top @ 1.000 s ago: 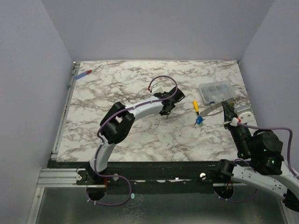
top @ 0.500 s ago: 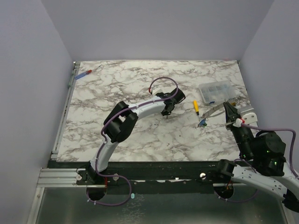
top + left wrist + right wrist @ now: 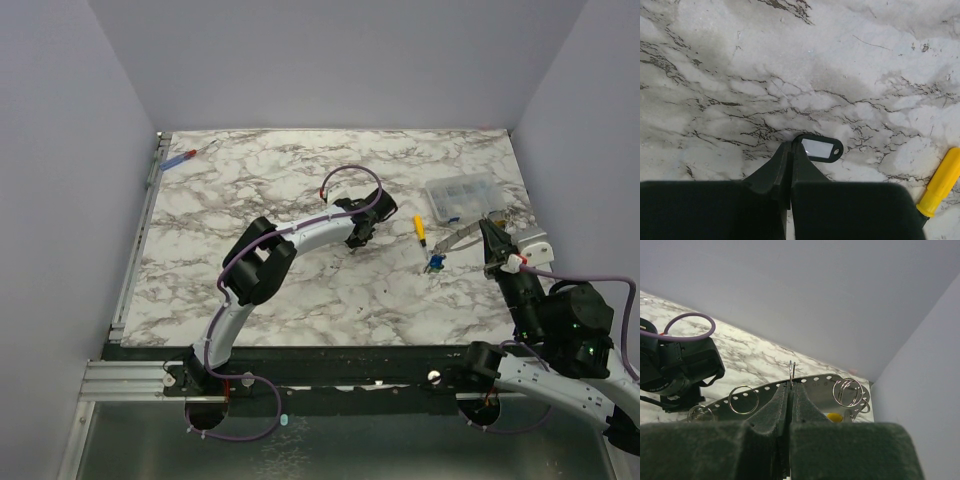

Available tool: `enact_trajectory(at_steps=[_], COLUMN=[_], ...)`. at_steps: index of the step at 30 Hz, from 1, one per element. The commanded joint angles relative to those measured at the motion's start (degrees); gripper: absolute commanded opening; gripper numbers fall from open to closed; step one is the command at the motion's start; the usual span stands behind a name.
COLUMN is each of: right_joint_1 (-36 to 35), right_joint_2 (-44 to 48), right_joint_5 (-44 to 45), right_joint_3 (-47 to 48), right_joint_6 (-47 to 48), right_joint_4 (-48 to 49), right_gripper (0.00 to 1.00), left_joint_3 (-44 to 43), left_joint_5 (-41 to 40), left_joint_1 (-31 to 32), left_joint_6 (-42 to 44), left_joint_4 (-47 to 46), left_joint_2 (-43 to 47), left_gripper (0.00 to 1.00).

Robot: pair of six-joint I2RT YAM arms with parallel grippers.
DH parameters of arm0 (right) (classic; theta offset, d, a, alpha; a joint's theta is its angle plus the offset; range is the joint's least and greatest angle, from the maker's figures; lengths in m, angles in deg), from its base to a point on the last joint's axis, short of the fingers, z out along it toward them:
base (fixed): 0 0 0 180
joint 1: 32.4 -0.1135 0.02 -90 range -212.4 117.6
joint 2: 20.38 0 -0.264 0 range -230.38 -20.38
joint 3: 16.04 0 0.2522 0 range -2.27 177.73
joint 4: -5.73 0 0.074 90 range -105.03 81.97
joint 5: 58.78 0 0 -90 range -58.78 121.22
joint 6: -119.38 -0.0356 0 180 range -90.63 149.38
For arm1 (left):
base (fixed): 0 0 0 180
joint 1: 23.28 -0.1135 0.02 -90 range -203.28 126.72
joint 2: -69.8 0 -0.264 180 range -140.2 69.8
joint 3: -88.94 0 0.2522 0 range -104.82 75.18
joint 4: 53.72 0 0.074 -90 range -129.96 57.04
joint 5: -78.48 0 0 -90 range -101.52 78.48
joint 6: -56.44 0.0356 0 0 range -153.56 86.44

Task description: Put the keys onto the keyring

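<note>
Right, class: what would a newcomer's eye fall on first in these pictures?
The right gripper, shut on the thin wire keyring near the table's right edge, with the blue-capped keys close by. Mid-table, the left gripper is shut with a black-framed tag at its tips, and a yellow screwdriver handle lies nearby.

We find the top view fixed high above and behind both arm bases, facing down and forward across the whole table (image 3: pixel 200 270) to the far wall. The left wrist view sits close over the marble and looks almost straight down past the left gripper (image 3: pixel 791 147). It shares the yellow screwdriver (image 3: pixel 940 180) with the top view. The right wrist view looks nearly level past the right gripper (image 3: pixel 791 386) toward the back wall. It shares the keyring (image 3: pixel 458 236) and the left arm (image 3: pixel 675 367) with the top view.
</note>
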Motion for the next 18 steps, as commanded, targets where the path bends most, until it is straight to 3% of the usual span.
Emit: enact_trajectory(at_steps=[1,18], right_joint_1=[0.24,0.23], right_joint_2=[0.95,-0.92], right_joint_5=[-0.49,-1.72], right_joint_3=[1.30,0.36], right_joint_6=[-0.55,-1.67], right_joint_4=[-0.21,0.40], right_gripper=[0.01,0.01], left_joint_3=[-0.98,15.62], left_joint_5=[2.31,-3.53], left_joint_1=[0.05,-0.76], left_joint_6=[0.91,2.66], left_joint_4=[0.64,-6.38], left_joint_2=[-0.82,17.00], left_gripper=[0.00,0.00])
